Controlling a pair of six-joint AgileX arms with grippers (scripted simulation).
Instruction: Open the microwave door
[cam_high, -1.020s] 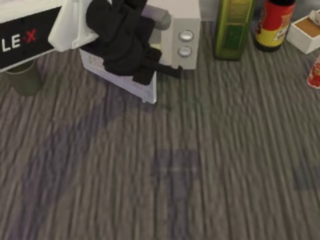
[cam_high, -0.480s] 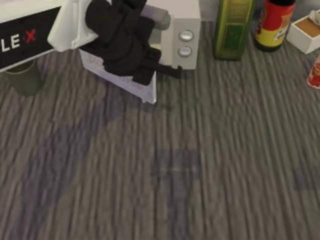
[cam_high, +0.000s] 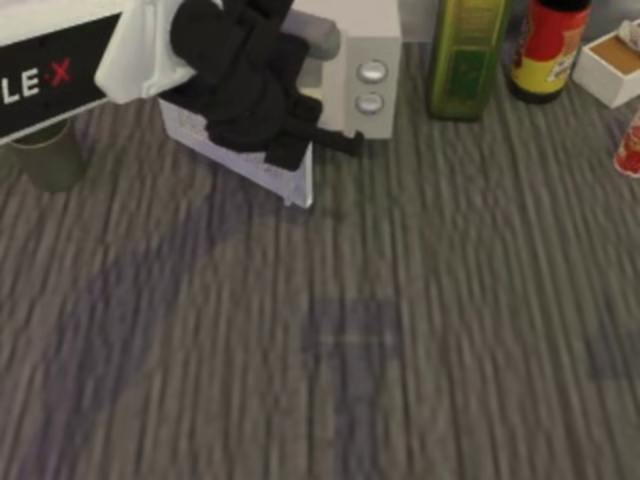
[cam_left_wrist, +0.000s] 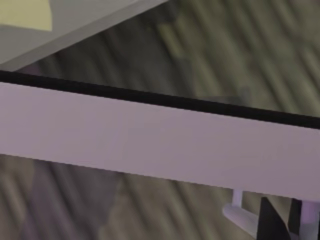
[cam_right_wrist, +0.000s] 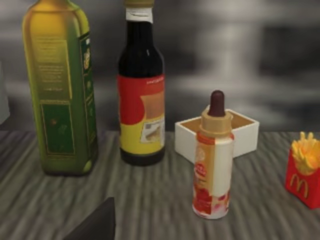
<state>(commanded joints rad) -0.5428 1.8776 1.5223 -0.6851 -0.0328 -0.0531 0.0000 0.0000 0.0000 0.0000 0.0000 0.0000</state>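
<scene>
At the table's far left, the left hand (cam_high: 345, 140) reaches past the swung-out microwave door (cam_high: 250, 160) — grip state unclear.

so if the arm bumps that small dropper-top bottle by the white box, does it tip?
Probably. The dropper bottle is tall and narrow on a small base, so a high nudge would likely topple it. Once down, its round body could roll. It stands just in front of the small white box, which might stop a backward fall.
</scene>
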